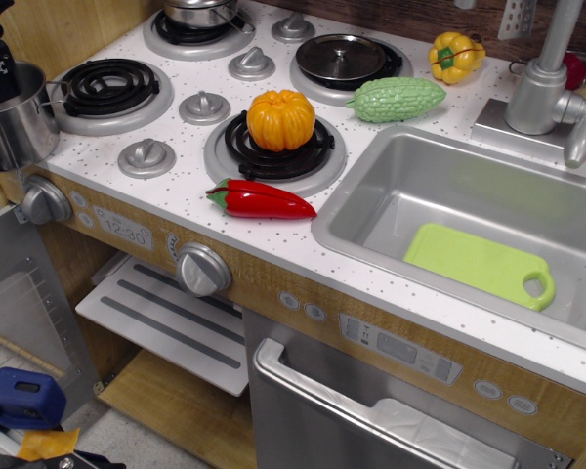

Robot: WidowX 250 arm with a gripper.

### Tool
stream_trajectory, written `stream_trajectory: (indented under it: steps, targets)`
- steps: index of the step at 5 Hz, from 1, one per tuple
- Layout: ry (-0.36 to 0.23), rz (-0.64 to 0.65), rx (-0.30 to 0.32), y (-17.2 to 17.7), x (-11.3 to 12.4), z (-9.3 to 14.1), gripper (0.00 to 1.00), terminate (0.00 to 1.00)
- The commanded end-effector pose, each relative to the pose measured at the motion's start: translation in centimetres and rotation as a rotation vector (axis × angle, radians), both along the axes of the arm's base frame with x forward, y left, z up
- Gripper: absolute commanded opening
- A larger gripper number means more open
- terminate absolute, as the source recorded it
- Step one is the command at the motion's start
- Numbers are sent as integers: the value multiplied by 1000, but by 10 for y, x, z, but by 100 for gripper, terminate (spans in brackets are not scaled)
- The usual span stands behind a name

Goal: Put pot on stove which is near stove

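The small steel pot (pixel 12 125) is at the far left edge of the view, beside the front-left coil burner (pixel 107 90) of the white speckled stove (pixel 98 168). It hangs over the stove's left edge, and a thin wire handle shows at its rim. My black gripper (pixel 0 80) comes down from the top left corner. Its fingers reach the pot's rim and are open. The front-left burner is bare.
An orange pumpkin (pixel 280 119) sits on the front-right burner. A dark lid (pixel 340 55) covers the back-right burner, and another steel vessel (pixel 201 12) sits on the back-left one. A red pepper (pixel 261 200), green gourd (pixel 398 99) and yellow pepper (pixel 456 56) lie nearby. The sink (pixel 371 176) holds a green board (pixel 483 264).
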State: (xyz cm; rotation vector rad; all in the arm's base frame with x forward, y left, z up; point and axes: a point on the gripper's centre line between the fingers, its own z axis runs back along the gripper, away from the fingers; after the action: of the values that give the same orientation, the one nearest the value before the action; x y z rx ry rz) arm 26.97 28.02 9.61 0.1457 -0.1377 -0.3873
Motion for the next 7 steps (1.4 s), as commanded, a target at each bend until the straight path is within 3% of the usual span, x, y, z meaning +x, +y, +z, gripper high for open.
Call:
stream_trajectory:
  steps: [1,7]
  targets:
    - [0,0,0,0,0,0,100,0]
    - [-33,3,-31,17,-2,-32,100,0]
